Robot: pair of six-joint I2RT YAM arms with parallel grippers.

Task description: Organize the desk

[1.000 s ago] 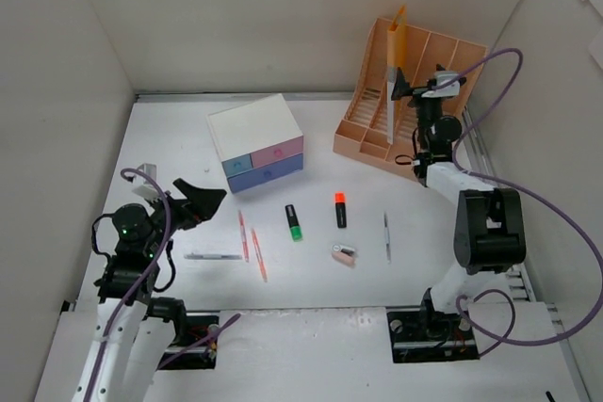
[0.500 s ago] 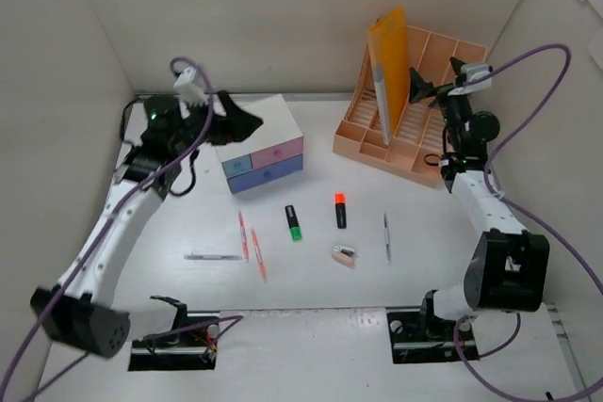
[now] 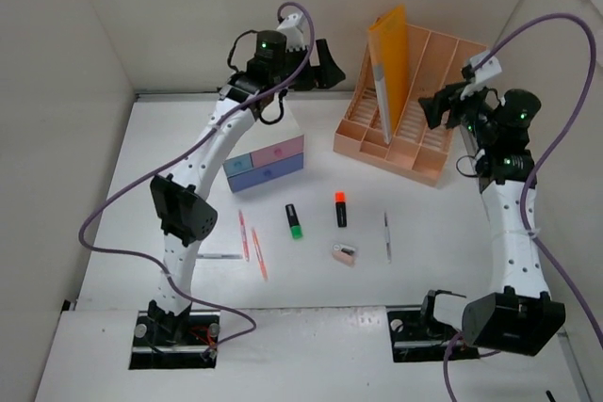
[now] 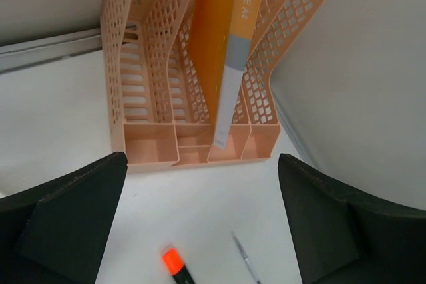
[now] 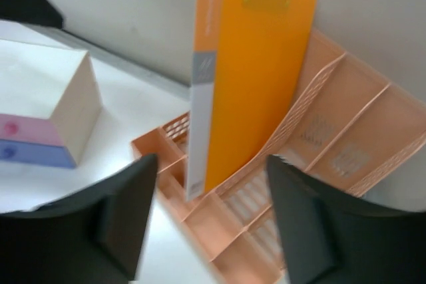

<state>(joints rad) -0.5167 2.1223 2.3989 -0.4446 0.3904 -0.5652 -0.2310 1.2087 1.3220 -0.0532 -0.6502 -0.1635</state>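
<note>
The tall orange plastic folder (image 3: 391, 63) now stands in the peach mesh file rack (image 3: 429, 143) at upper right. The right tool (image 3: 436, 108) has backed off it, jaws apart and empty, so that step looks done. The left tool (image 3: 325, 61), wide and empty, has swung up to top centre. A green-tipped black highlighter (image 3: 294, 221) lies mid-frame on the white matte counter (image 3: 170, 157) with open room around it. Walls crowd the rack.

Orange folder (image 3: 391, 58) on end in the peach rack (image 3: 367, 138) at the far right of the desk (image 3: 160, 176).
</note>
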